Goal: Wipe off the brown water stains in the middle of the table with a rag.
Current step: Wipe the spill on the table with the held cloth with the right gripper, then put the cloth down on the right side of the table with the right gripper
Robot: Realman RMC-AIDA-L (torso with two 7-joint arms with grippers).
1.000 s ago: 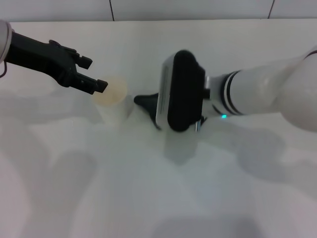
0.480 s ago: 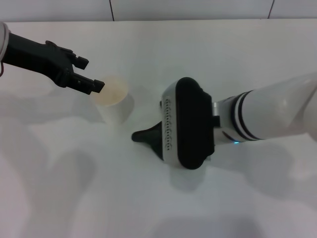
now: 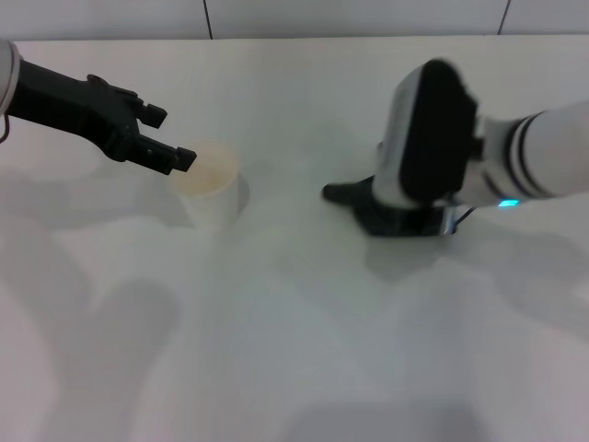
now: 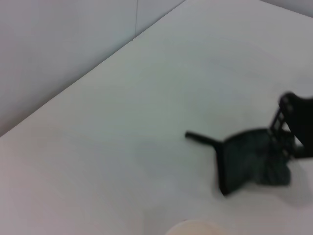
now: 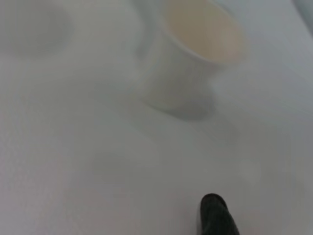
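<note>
a grey wall with thin dark seams stands behind the far edge of a wide, smooth white table (image 3: 304, 350); soft grey shadows lie across its top; the rag (image 3: 391, 214) is a dark green-black cloth with an uneven outline, held bunched in the right gripper and moving over the table on the right side of the head view, with one narrow corner stretched out towards the cup; in the left wrist view the rag (image 4: 252, 164) shows as a crumpled dark patch with a thin tail, its far edge under a dark piece of the other arm; no brown stain can be made out on the tabletop in any view; the right gripper (image 3: 419, 219) holds the rag pinched beneath its bulky white and black wrist housing; a blue light glows on that arm; a white paper cup (image 3: 211, 187) stands upright left of centre, well apart from the rag, its inside tinted pale tan; the left gripper (image 3: 168, 138) hovers just beside the cup's rim, its black fingers spread apart and holding nothing.
</note>
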